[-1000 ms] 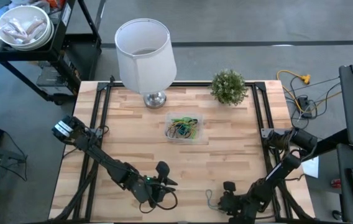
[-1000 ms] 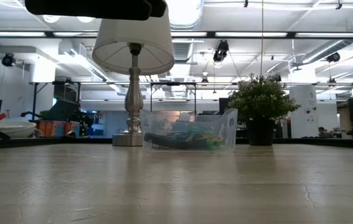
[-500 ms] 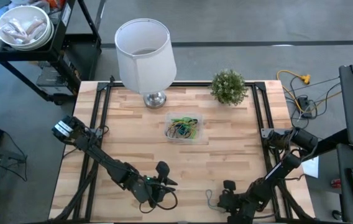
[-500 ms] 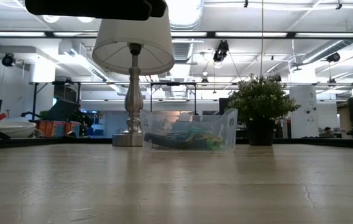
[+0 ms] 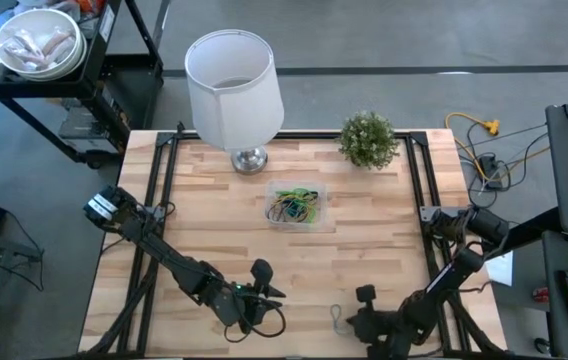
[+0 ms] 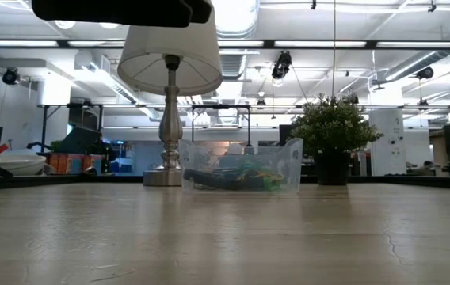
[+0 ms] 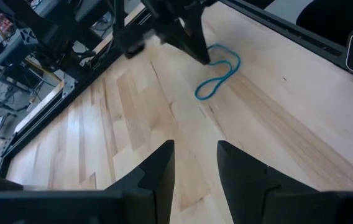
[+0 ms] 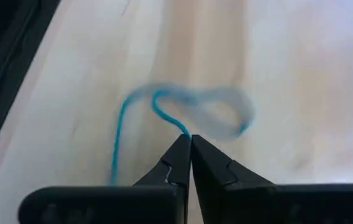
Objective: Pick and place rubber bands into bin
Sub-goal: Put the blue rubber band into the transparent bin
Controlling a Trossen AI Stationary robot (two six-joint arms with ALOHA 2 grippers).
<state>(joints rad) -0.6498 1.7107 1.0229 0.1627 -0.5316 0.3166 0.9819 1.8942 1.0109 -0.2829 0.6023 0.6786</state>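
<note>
We are pinching a blue rubber band (image 8: 164, 115) in the clenched right tool (image 8: 189, 147) at the high view's bottom edge, with the bin (image 5: 295, 207) lying up-frame, nearer centre.

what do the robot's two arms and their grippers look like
Both arms are dark, slim and jointed, with black cables looped along them. The left gripper has two broad, flat black fingers. The right gripper has black fingers tapering to thin pointed tips. The left arm's base carries a small white label.
</note>
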